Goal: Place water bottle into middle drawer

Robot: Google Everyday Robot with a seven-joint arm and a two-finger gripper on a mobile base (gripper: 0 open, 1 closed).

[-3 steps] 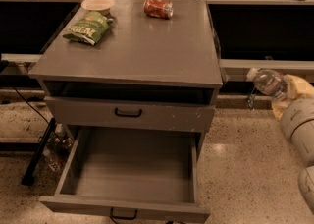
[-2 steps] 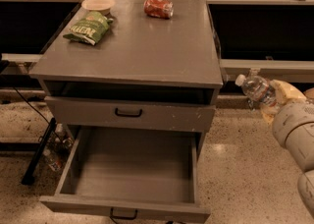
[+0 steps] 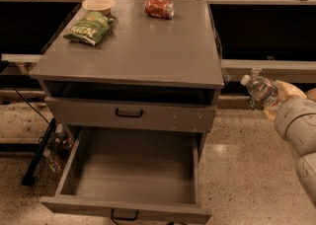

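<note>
1. Gripper (image 3: 274,101) hung to the right of the grey cabinet (image 3: 133,51), pinching the water bottle (image 3: 260,90).
2. Water bottle was tilted in mid-air with its white cap pointing toward the cabinet, not touching it.
3. Middle drawer (image 3: 148,208) stood pulled out at the cabinet's base.
4. Cabinet top held a green chip bag (image 3: 89,27), a red can (image 3: 159,8) and a bowl (image 3: 98,5).

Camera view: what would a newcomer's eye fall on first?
The open, empty drawer at the bottom of the cabinet stands out first. At the right edge, the tool holds a bottle in the air beside the cabinet. On top lie a red can and a green bag.
</note>
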